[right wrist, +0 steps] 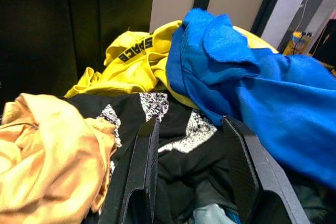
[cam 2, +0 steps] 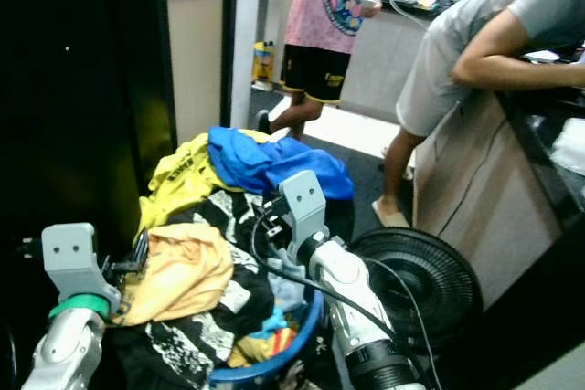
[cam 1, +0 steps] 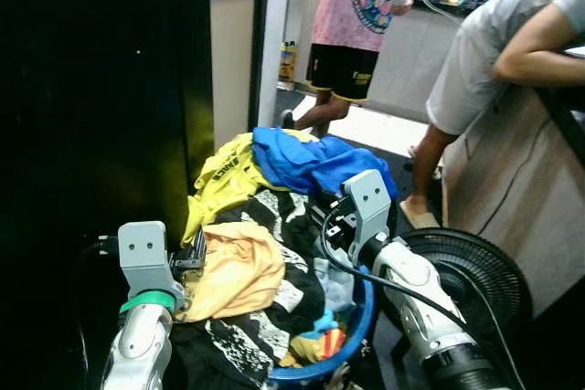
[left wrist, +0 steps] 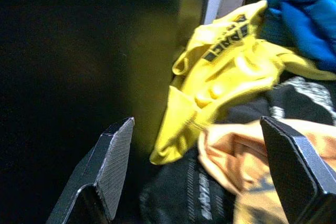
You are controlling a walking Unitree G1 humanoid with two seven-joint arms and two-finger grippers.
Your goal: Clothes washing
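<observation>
A blue basket [cam 1: 352, 340] is sitting on the floor, piled high with clothes. An orange shirt [cam 1: 239, 267] is lying on the robot's left side of the pile, on top of a black and white shirt [cam 1: 274, 303]. A yellow shirt [cam 1: 224, 180] and a blue cloth [cam 1: 315, 163] are lying at the far end.

The left gripper [left wrist: 195, 169] is hovering by the orange shirt with its jaws wide open, holding nothing. The right gripper [right wrist: 191, 169] is hanging over the black and white shirt, its jaws open and empty too.

A black fan [cam 1: 480, 280] is standing beside the basket. Two people [cam 1: 361, 25] are standing further back.
</observation>
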